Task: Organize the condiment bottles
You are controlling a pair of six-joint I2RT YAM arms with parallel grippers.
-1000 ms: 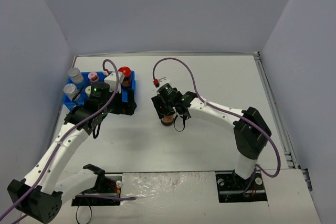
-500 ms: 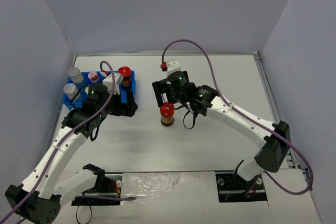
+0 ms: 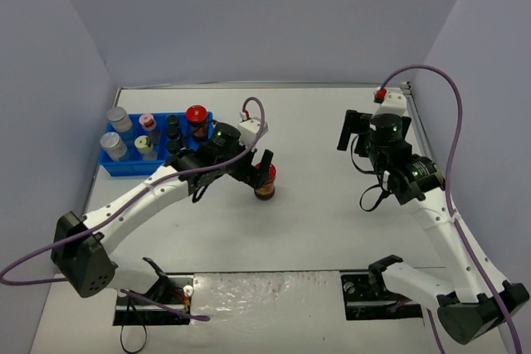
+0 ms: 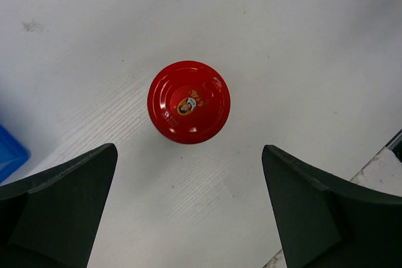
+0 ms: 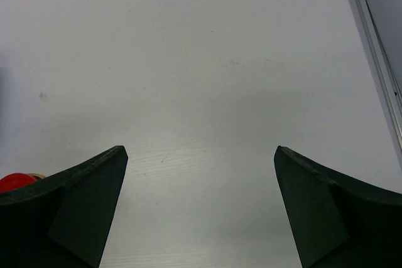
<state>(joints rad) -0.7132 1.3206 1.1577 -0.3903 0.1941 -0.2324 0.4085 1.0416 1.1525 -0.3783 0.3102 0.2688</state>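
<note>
- Left gripper (image 4: 190,150) hangs wide open above the red-lidded jar (image 4: 188,101), which stands upright on the table (image 4: 301,36), apart from the blue tray (image 3: 116,168).
- Jar looks rigid, light and smooth; better to grasp it around the lid.

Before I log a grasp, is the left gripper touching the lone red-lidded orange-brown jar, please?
Apart. The left wrist view shows white table between the red-lidded orange-brown jar and both fingers of the open left gripper.

On white table (image 3: 332,122), right of blue plastic tray (image 3: 124,169) holding small spice jars (image 3: 118,118): red-lidded round jar (image 4: 188,101), upright.
</note>
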